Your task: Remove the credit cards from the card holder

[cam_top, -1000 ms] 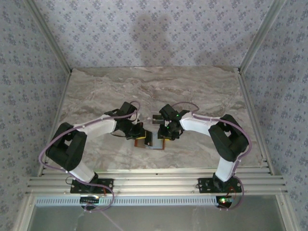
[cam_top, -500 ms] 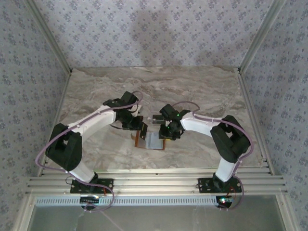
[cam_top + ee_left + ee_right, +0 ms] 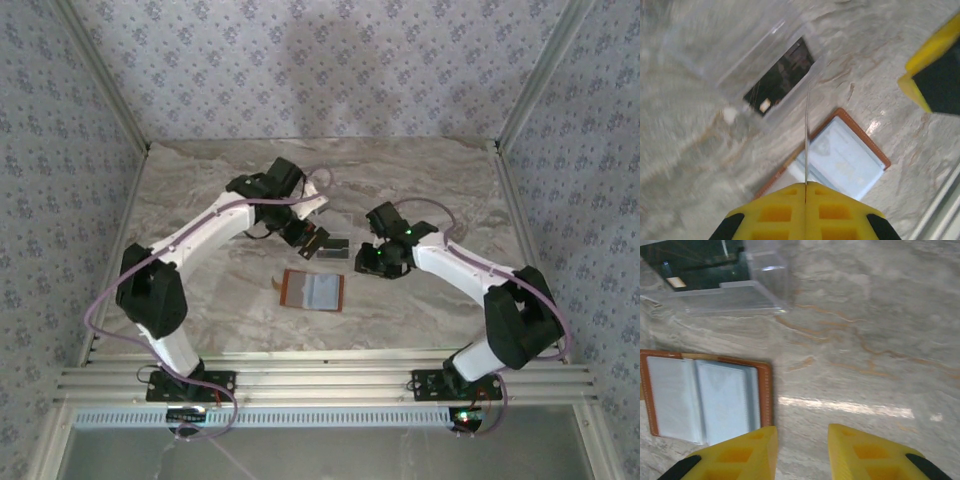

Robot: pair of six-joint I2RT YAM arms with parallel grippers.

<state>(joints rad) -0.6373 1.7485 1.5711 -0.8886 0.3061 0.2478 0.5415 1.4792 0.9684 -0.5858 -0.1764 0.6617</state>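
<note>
1. the left gripper (image 3: pixel 806 186) is closed tight, its yellow fingers (image 3: pixel 775 212) pressed together on a thin dark card (image 3: pixel 806 130) that stands edge-on and sticks straight out past the tips.
2. from above, this gripper (image 3: pixel 312 237) hangs over the middle of the desk (image 3: pixel 200 200), clear of the surface.
3. the right gripper (image 3: pixel 801 432) is open to a moderate gap with nothing between its fingers (image 3: pixel 737 455); from above it (image 3: pixel 370 262) sits just to the right of the left one, apart from it.
4. the holder (image 3: pixel 312 291) lies open and flat on the desk, pale blue-grey lining up and orange-brown rim showing around it, on the near side of both grippers and touched by neither.
5. beyond the holder, close to it, lies a clear plastic piece (image 3: pixel 740 55) with a black card (image 3: pixel 782 75) showing through it; whether the card is inside or under it i cannot tell.
6. the desk is pale marbled stone.
</note>
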